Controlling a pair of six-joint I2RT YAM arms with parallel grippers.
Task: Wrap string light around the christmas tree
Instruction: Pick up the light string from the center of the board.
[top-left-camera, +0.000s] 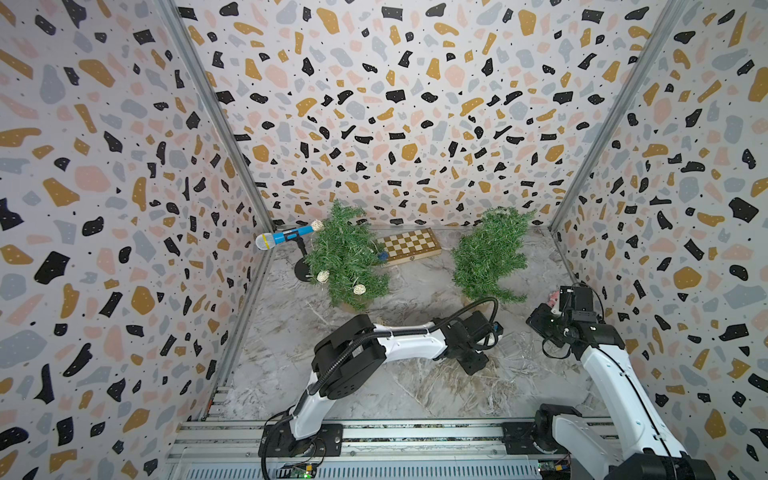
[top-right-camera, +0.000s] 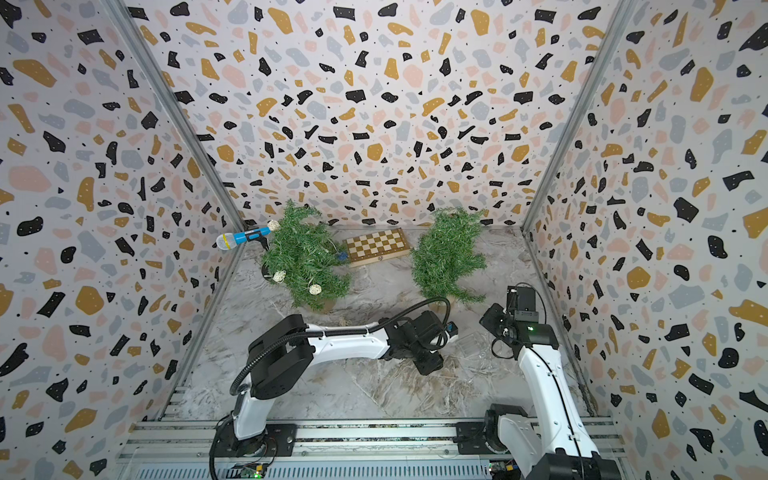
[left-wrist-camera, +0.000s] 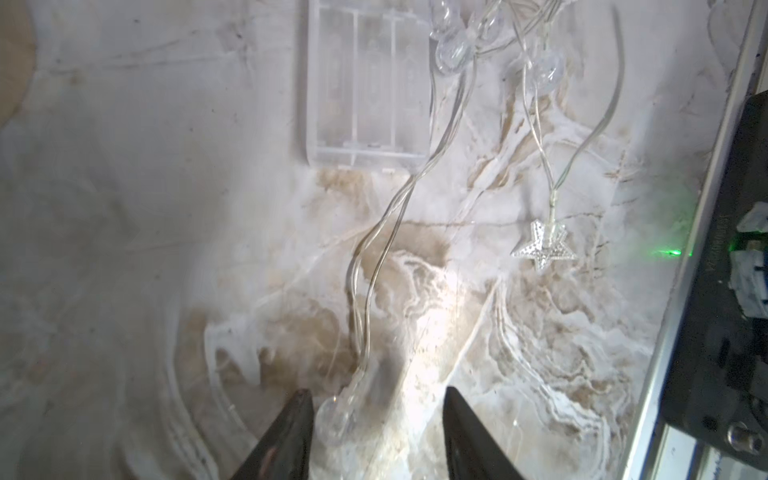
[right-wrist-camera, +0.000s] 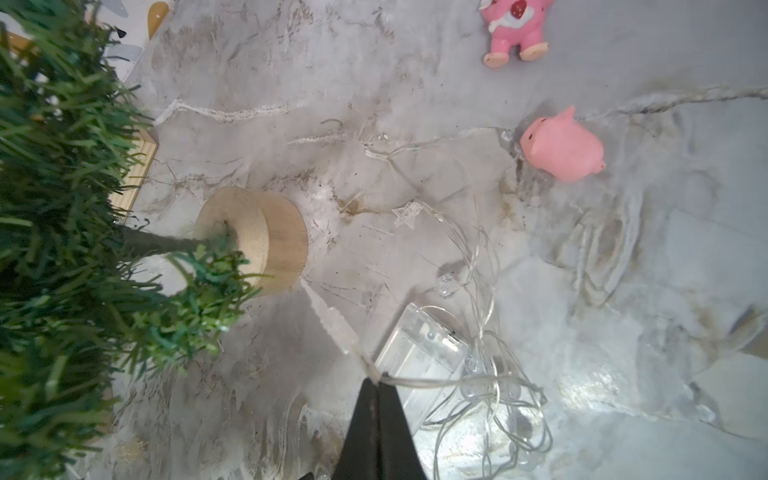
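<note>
Clear wire and small bulbs of the string light (left-wrist-camera: 374, 257) lie loose on the marbled table (top-left-camera: 415, 386), heaped with the see-through battery box (left-wrist-camera: 368, 83) and a silver star (left-wrist-camera: 544, 245); in a top view the heap sits just in front of the bare christmas tree (top-left-camera: 490, 253), between the two wrists; no strand shows on its branches, so I judge the wrapping not yet begun and every turn left to make; the other tree (top-left-camera: 345, 257), well apart, carries only wicker balls. The right gripper (right-wrist-camera: 374, 384) has its jaws pressed together on the wire, an icicle-shaped lamp (right-wrist-camera: 328, 320) running from its tip toward the tree's wooden base (right-wrist-camera: 266, 237); one end looks secured. The left gripper (left-wrist-camera: 378, 392) is parted, its fingers standing either side of a bulb (left-wrist-camera: 332, 415) without clamping it; whether the bulb touches a finger I cannot tell. The left arm (top-left-camera: 399, 343) reaches low across the table toward the robot's right, forearm nearly level, wrist tipped down over the heap; the right arm (top-left-camera: 611, 374) rises steeply from its base, wrist bent toward the trunk. A pink pig toy (right-wrist-camera: 563, 149) lies beside the strand and may snag it.
</note>
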